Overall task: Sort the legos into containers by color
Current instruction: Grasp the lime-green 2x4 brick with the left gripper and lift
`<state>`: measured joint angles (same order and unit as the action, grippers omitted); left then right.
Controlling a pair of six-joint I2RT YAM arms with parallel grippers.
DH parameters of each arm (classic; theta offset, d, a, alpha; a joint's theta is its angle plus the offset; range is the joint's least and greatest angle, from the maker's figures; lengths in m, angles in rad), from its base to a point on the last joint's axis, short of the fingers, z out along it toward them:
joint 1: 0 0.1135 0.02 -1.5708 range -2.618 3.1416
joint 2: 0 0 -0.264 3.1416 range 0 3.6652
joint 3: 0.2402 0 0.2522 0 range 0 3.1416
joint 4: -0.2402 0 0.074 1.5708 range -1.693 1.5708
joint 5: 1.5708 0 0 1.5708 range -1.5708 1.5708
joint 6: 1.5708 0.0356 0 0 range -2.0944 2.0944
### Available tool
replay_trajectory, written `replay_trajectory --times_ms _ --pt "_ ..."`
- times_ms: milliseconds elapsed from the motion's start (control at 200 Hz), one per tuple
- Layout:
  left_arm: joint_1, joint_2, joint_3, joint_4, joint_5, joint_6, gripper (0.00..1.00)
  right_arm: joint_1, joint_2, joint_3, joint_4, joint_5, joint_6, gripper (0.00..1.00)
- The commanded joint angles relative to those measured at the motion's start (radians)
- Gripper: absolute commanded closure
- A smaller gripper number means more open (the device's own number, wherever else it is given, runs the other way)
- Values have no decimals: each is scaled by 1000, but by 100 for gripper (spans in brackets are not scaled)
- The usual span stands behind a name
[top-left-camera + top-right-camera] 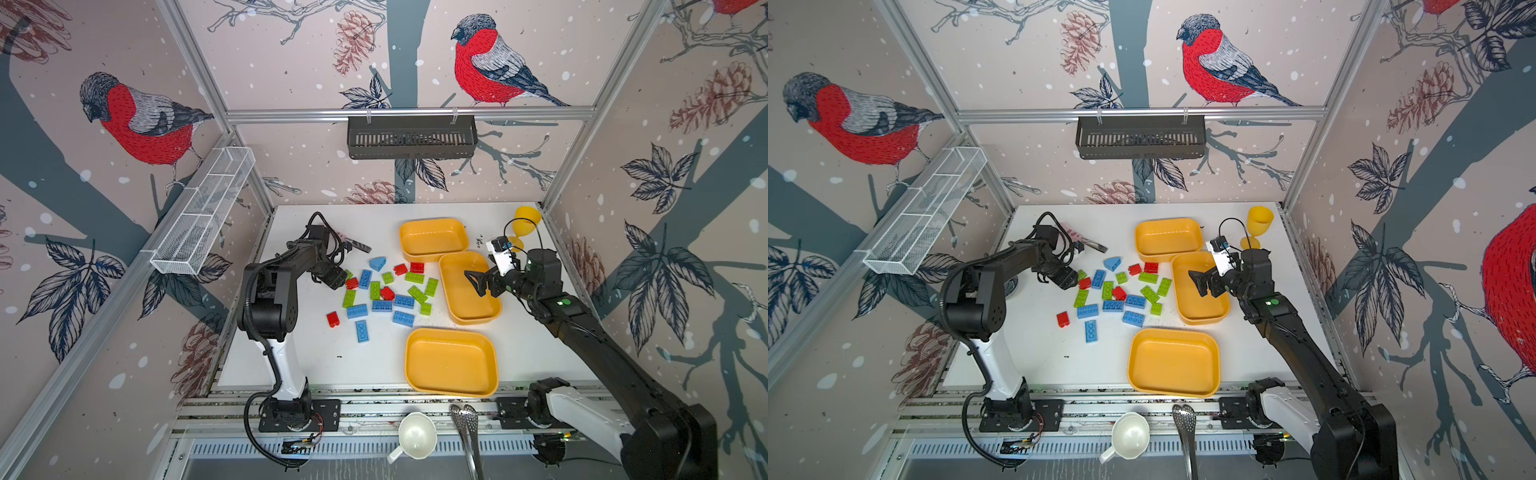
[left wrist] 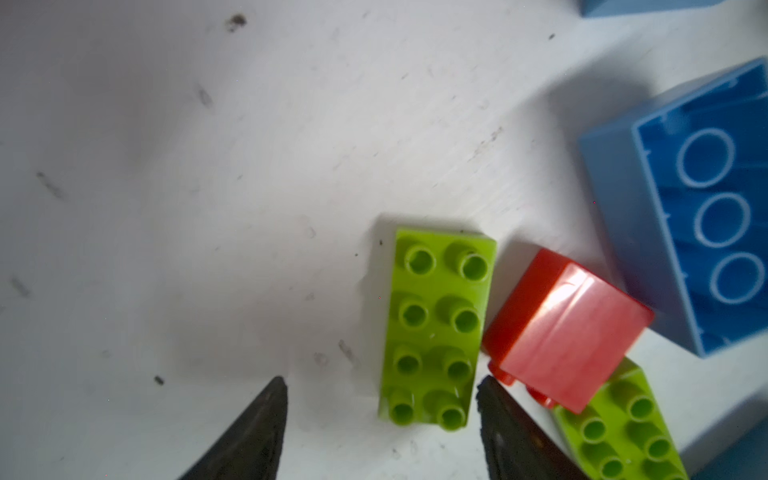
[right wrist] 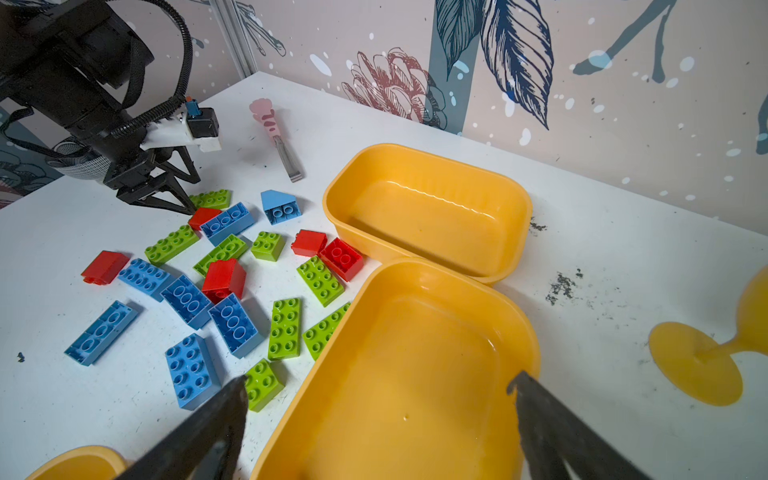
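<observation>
A yellow plastic goblet stands in the far right corner of the white counter, and a flat pink-handled tool lies toward its far left. A long white wire mesh basket hangs on the left frame, a black slotted basket on the rear rail. In front of the counter lie a white handled cup and perforated metal tongs.

left arm: black, white base link, ribbed cable | right arm: black, green dot | jaws: tapered

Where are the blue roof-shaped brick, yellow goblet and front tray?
blue roof-shaped brick point(image 1: 377, 263), a top view, top face
yellow goblet point(image 1: 528, 216), a top view, bowl
front tray point(image 1: 451, 361), a top view, bare floor
</observation>
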<state>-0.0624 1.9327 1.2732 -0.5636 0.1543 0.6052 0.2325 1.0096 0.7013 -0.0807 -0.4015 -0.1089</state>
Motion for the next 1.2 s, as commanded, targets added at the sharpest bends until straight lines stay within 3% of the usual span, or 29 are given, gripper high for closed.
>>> replay_trajectory --times_ms 0,310,465,575,725,896,1091,1196 --pt "-5 22 15 -25 8 32 32 1 -6 -1 -30 29 -25 1" --pt "-26 69 46 2 8 20 45 0 -8 -6 -46 36 -25 1" --pt "-33 74 47 4 28 22 68 1 -16 -13 -50 38 -22 0" --pt "-32 67 62 -19 19 13 76 1 -25 -15 -51 34 -11 1" --pt "-34 12 133 -89 25 -49 77 -3 -30 -5 -51 30 8 1" --pt "-60 -57 237 -91 149 -178 75 -25 -24 1 -1 -14 48 1" --pt "-184 -21 342 39 269 -351 75 -54 13 16 57 -64 84 1" --pt "-256 38 387 139 267 -449 75 -59 34 28 66 -69 81 1"
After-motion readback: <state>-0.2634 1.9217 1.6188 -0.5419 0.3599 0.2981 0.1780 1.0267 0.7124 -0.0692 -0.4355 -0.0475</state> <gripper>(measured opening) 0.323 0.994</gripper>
